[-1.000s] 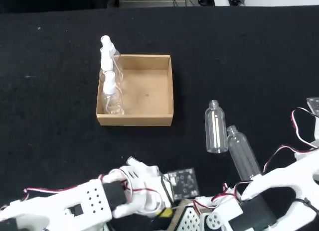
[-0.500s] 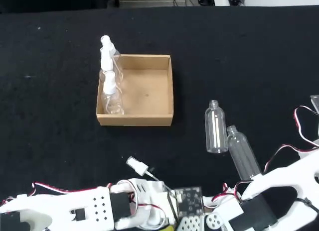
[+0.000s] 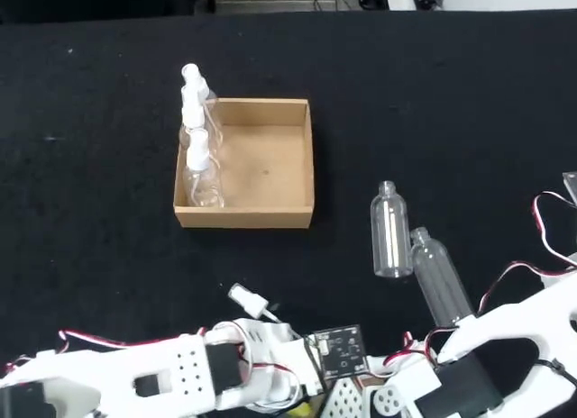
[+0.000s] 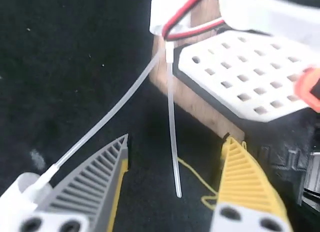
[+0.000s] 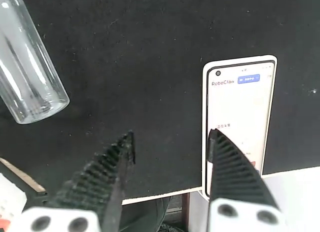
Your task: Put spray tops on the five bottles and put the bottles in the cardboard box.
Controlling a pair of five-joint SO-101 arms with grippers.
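left arm point(image 3: 135, 382) cut off at the desk's point(image 3: 451, 94) near edge, left gripper point(image 4: 176, 138) fingers wide apart and empty, loose white spray top point(image 3: 247, 300) just beside the grey finger, thin tube blurred, cardboard box point(image 3: 261, 161) with three overlapping capped bottles point(image 3: 203, 179) at its left wall, two clear uncapped bottles point(image 3: 391, 233) lying on the desk, right gripper point(image 5: 172, 133) fingers wide, empty, near a phone point(image 5: 239, 122)

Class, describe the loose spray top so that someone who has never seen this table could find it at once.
Find the cardboard box near the middle of the black table. Between its near wall and the arms, a small white spray top lies on the table. Unlike the tops on the three bottles in the box, it sits on no bottle.
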